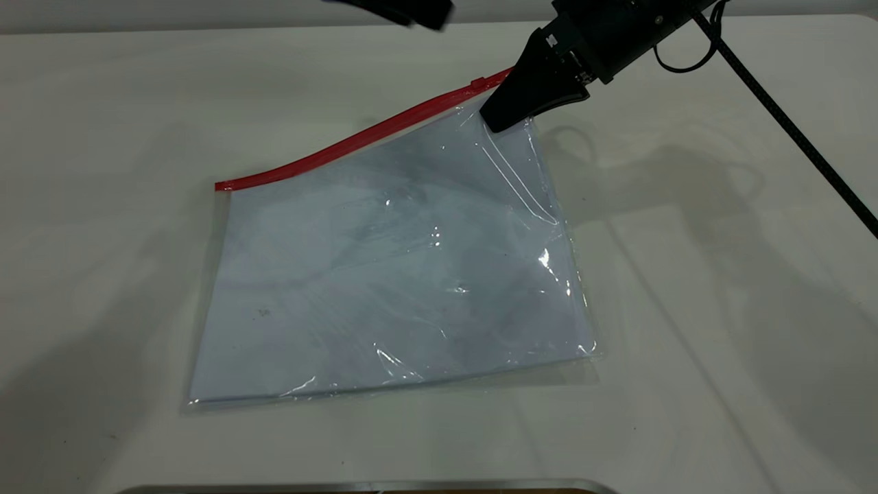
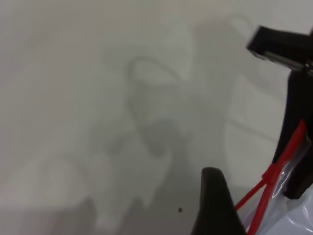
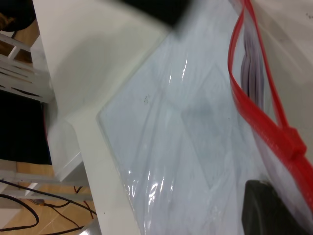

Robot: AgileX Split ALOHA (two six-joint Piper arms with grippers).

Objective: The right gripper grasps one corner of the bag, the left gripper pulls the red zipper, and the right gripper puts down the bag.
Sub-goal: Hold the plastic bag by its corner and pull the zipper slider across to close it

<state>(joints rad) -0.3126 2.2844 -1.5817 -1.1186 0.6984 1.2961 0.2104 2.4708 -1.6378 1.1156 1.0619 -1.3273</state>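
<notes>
Right gripper [image 1: 504, 116] clamped on bag [image 1: 391, 274] corner beside red zipper [image 1: 357, 137] slider, lifting it for pull; left gripper [image 1: 405, 10] above, jaw state unclear.

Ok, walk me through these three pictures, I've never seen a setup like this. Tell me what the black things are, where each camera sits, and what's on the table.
This is a robot with two arms at a white table; each arm ends in a black two-fingered clamp called a gripper.

The wide picture comes from a camera outside the rig. The other two come from cameras mounted on the arms' wrists, so they look along the grippers.

On the table lies a clear plastic bag with white paper inside and a red zipper along its far edge.

The right gripper, the one with the trailing cable, is shut on the corner of the bag where the zipper ends, raising it slightly. The small red slider sits near that corner.

The left gripper hangs close to the slider, holding nothing.
</notes>
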